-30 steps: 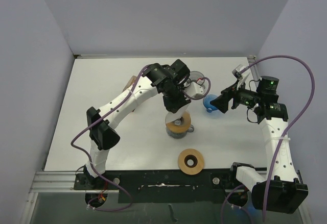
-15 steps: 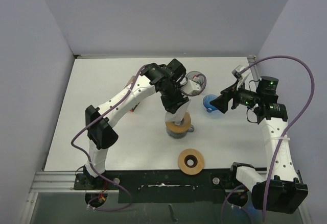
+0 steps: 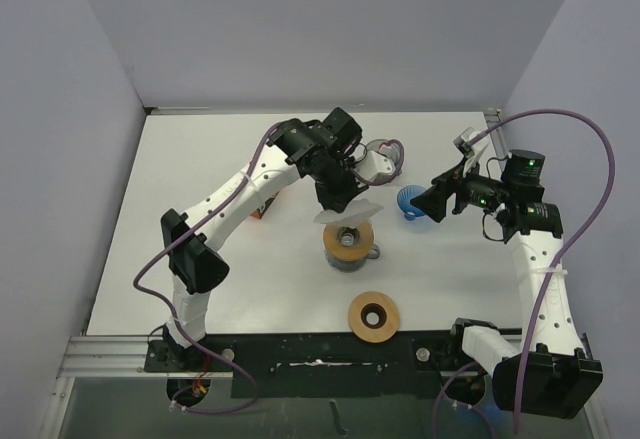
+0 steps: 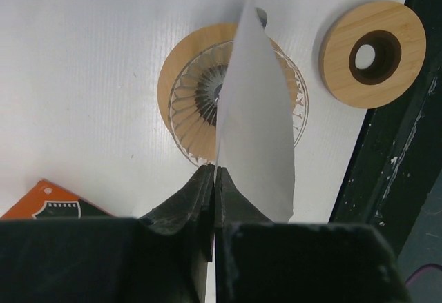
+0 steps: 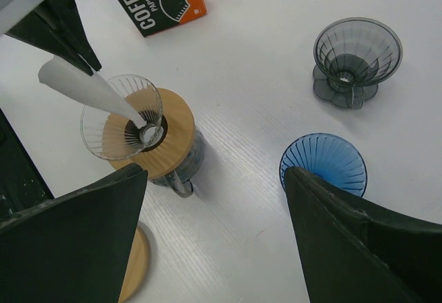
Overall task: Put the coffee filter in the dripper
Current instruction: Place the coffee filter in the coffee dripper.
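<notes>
- Presently, left end effector (image 4: 213, 179) pinches filter (image 4: 255, 123), its tip above dripper (image 4: 190, 110).
- Right end effector (image 5: 215, 173) spread wide, holding nothing, well right of dripper.

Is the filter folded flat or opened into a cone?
Folded flat: the filter is a thin sheet pinched by the left gripper, tip above the dripper.

The top view looks down from high on the whole table (image 3: 200, 259). The left wrist view hangs close, straight above the dripper (image 4: 190, 110). The right wrist view slants from farther off; all three share that dripper.
</notes>
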### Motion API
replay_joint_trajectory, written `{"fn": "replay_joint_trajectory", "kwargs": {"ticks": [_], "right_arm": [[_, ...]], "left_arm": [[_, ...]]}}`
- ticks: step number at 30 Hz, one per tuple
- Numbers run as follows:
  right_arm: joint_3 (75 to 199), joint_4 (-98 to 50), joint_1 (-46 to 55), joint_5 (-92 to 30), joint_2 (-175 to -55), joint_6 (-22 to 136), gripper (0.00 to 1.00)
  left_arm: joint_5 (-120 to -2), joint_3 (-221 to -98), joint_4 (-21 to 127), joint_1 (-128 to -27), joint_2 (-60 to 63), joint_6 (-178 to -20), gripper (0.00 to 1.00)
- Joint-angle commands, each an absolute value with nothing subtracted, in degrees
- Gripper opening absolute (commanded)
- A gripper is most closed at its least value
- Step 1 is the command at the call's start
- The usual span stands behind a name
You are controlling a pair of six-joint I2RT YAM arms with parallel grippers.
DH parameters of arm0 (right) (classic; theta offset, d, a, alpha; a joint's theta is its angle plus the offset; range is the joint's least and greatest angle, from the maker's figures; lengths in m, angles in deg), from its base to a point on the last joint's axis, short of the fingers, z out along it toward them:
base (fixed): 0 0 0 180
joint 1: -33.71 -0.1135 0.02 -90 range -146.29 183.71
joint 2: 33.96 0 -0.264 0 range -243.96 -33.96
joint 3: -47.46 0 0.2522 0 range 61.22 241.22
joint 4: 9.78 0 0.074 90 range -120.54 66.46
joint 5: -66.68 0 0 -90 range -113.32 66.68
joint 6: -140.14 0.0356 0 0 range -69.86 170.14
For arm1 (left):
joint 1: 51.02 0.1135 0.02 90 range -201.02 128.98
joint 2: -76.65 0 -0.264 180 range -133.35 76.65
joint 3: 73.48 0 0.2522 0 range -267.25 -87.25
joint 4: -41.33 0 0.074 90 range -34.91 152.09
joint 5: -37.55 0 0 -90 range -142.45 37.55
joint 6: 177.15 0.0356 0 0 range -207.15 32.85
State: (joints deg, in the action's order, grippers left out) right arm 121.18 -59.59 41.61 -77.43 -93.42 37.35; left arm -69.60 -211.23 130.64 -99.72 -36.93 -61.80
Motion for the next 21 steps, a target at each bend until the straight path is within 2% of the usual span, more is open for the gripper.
{"fn": "replay_joint_trajectory", "kwargs": {"ticks": [1, 21], "right_arm": [[120.7, -56.6, 42.0, -78.8, -92.4, 37.8, 0.82], [119.4, -55.7, 42.5, -79.2, -92.1, 38.7, 0.82]], "left_arm": [[-72.0, -217.4, 133.9, -100.1, -36.7, -57.0, 0.00], [-69.4, -219.7, 137.4, -101.5, -41.2, -52.5, 0.01]]}}
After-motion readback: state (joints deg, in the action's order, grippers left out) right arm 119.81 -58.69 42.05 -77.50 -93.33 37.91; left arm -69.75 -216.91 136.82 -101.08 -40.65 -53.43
